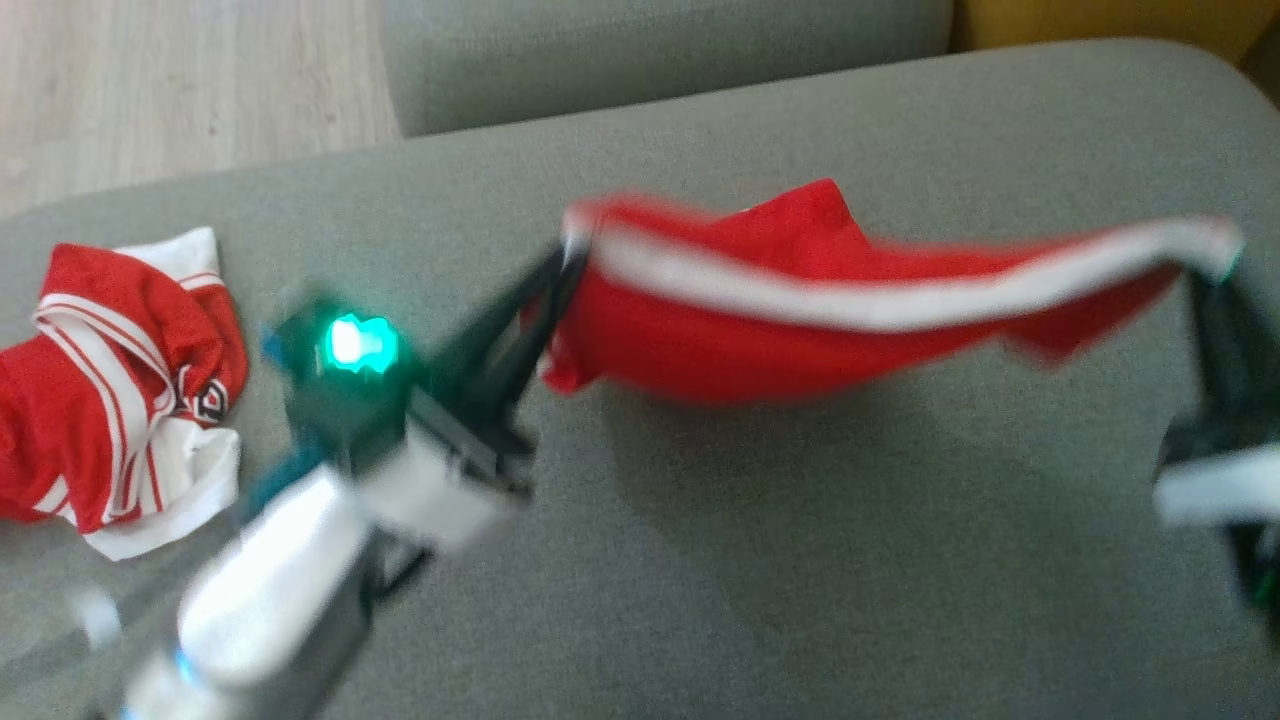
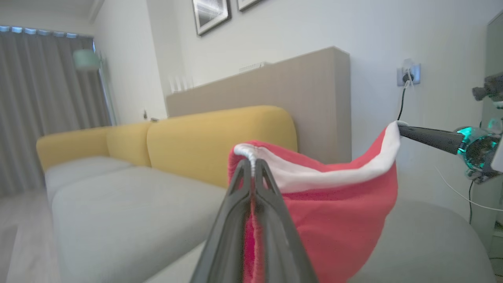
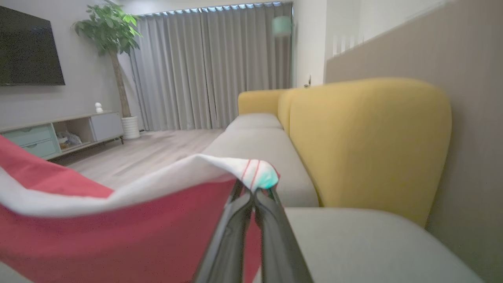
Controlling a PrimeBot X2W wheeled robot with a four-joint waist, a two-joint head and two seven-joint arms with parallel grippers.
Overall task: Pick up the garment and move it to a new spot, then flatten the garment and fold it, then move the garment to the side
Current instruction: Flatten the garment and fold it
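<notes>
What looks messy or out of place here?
A red-and-white jersey lies crumpled on the left of the grey cushion. The red garment sags between the left gripper and right gripper, both shut on its white band.

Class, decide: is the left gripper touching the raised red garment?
Touching: in the left wrist view, the left gripper is pinched shut on the red garment at its white hem.

1. The garment (image 1: pixel 700 350) is red, with a white band (image 1: pixel 880 305) along its upper edge.
2. It is held up at both band ends, stretched wide and sagging between.
3. It is hung above the grey cushion (image 1: pixel 800 580).
</notes>
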